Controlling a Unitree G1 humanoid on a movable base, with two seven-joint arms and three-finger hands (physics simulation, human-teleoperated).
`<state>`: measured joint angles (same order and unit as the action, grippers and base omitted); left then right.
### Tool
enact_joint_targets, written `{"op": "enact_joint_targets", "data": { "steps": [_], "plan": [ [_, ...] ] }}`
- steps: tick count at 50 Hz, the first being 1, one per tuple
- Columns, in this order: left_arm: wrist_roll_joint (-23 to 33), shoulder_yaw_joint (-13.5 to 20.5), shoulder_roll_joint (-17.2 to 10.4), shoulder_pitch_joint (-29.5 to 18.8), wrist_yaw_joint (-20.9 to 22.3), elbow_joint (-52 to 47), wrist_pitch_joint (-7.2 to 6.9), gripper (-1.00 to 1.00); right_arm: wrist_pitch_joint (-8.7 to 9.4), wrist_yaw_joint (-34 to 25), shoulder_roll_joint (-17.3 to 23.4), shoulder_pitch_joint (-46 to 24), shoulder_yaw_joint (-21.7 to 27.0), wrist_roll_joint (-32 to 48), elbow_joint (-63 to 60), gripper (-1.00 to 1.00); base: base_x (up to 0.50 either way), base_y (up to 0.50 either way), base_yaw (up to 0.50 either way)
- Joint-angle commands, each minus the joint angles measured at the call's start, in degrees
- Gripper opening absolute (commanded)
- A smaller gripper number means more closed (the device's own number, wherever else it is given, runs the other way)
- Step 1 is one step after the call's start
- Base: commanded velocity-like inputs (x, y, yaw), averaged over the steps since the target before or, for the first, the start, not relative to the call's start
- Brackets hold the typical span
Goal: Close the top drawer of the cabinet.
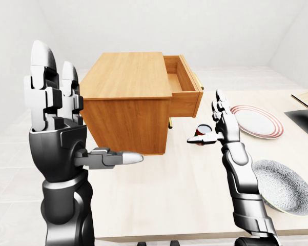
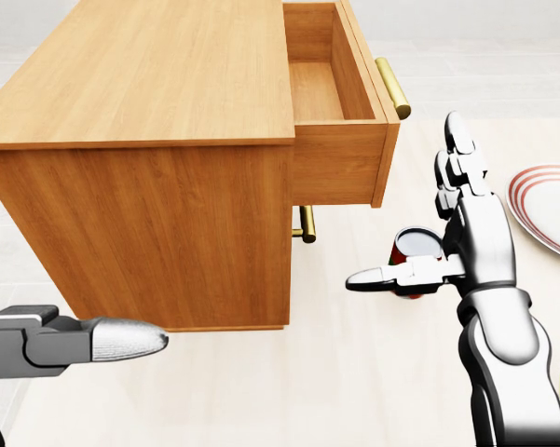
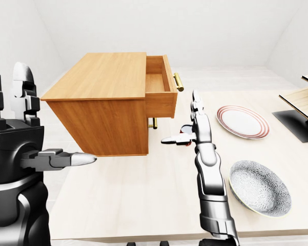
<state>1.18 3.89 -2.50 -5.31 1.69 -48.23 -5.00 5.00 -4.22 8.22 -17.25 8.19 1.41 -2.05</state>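
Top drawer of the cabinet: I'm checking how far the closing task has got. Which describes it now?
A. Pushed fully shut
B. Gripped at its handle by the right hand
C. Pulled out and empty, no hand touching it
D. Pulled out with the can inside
C: the top drawer stands open with a bare interior, and the right hand is apart from it, beside the can.

The boxy wooden cabinet (image 2: 149, 140) is honey-orange with brass drawer handles (image 2: 392, 88). The round flat plate (image 3: 243, 122) is white with red rings; the round shallow bowl (image 3: 259, 187) is grey-speckled.
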Motion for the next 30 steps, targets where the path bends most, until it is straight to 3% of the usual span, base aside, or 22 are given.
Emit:
{"op": "enact_joint_targets", "data": {
  "steps": [1,11,16,20,30],
  "plan": [
    [1.44,-0.42,-0.15,-0.15,-0.46,0.18,0.00,1.00,0.00,0.23,0.83,-3.74,0.22,-0.88,3.86,1.00,0.00,0.00,0.00],
    [1.86,-0.38,0.24,-0.03,-0.47,0.33,0.00,1.00,0.00,0.40,2.11,-8.95,-0.11,-1.05,11.68,1.00,0.00,0.00,0.00],
    [1.81,-0.17,0.36,0.01,-0.58,0.15,0.00,1.00,0.00,0.40,2.41,-12.74,-0.30,-1.20,21.47,1.00,0.00,0.00,0.00],
    [1.75,-0.11,0.39,0.07,-0.62,0.20,0.00,1.00,-2.75,0.46,2.79,-15.12,-0.46,-1.46,27.01,1.00,0.00,0.00,0.00],
    [1.75,-0.10,0.40,0.04,-0.80,0.27,0.00,1.00,-7.18,0.22,2.89,-20.20,-1.59,-1.15,37.17,1.00,0.00,0.00,0.00]
  ]
}}
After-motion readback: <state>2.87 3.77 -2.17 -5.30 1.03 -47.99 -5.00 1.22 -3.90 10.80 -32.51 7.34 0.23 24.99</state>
